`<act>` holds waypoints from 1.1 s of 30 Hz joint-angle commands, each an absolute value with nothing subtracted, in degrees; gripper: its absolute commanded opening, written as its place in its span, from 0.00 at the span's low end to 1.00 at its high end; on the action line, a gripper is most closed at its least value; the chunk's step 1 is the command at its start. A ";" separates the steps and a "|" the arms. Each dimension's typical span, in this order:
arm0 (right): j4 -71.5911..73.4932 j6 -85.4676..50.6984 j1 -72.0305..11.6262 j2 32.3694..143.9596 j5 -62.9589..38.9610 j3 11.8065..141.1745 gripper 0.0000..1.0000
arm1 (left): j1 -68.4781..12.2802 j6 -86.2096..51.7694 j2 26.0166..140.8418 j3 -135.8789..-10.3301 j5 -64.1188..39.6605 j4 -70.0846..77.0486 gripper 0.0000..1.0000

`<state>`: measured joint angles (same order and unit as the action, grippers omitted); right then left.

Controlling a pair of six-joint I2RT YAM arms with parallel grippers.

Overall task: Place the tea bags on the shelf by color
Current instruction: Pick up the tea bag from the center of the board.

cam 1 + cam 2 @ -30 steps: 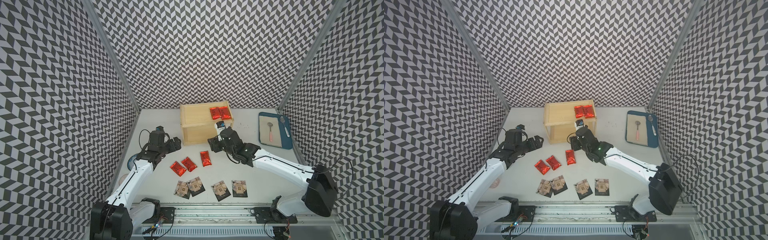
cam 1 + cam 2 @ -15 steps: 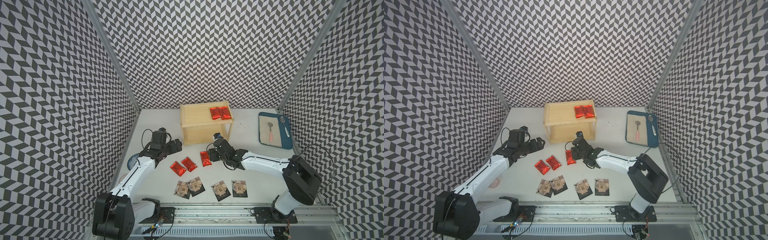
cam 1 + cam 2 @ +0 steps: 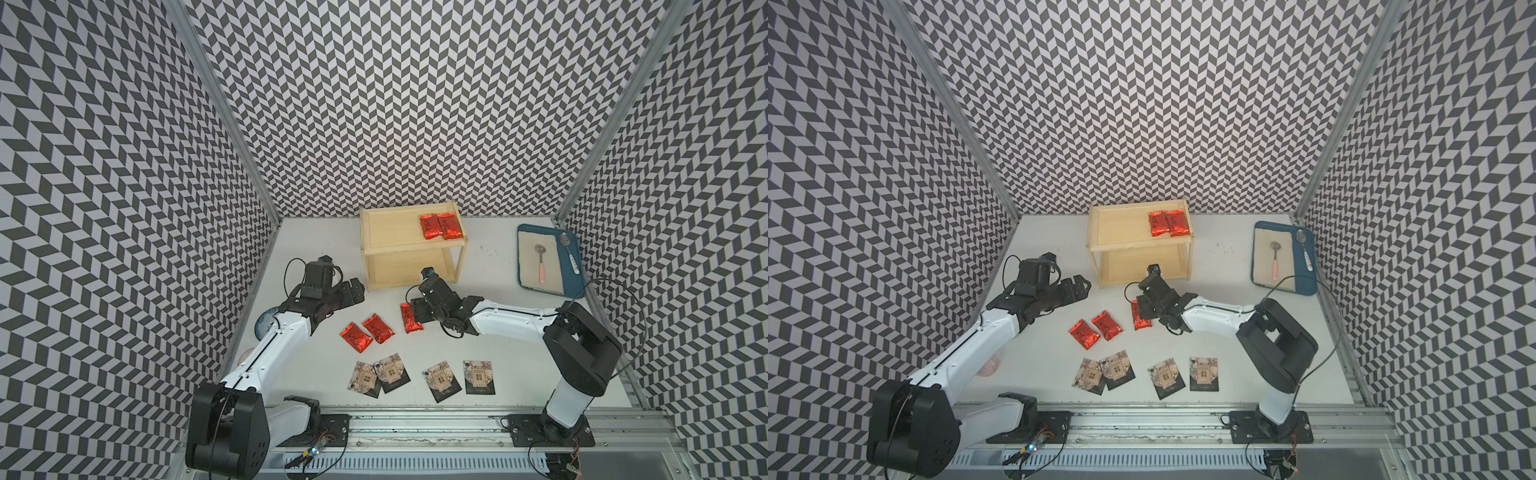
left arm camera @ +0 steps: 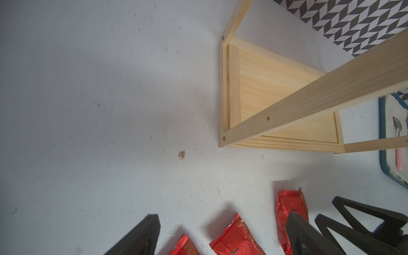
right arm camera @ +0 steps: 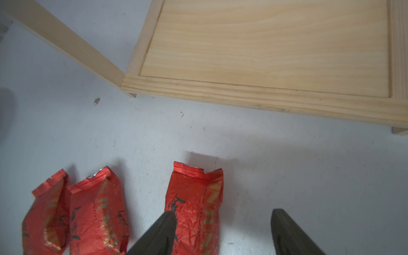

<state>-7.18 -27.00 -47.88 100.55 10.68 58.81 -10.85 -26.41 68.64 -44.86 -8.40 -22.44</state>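
Score check: two red sachets (image 3: 440, 225) sit on the shelf (image 3: 390, 237) top board, while three loose reds (image 3: 378, 327) and four black packets (image 3: 441, 380) wait on the table (image 3: 519, 374). Right gripper (image 5: 223, 213) hangs spread over the nearest red sachet (image 5: 194, 198), gripping nothing. Left gripper (image 3: 354, 291), open and empty, hovers near the shelf.

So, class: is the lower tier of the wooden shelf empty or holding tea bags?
Empty, as far as shown: the shelf's lower board is bare wood. Two red sachets lie on its top board.
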 commanded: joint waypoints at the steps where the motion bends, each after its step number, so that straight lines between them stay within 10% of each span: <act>1: -5.58 -26.80 -48.16 102.05 10.37 59.52 0.78 | -10.81 -25.63 68.91 -46.32 -7.68 -23.12 0.95; 33: -10.98 -29.29 -53.35 110.54 13.27 65.32 0.74 | -10.77 -25.95 68.73 -46.49 -7.05 -23.73 0.96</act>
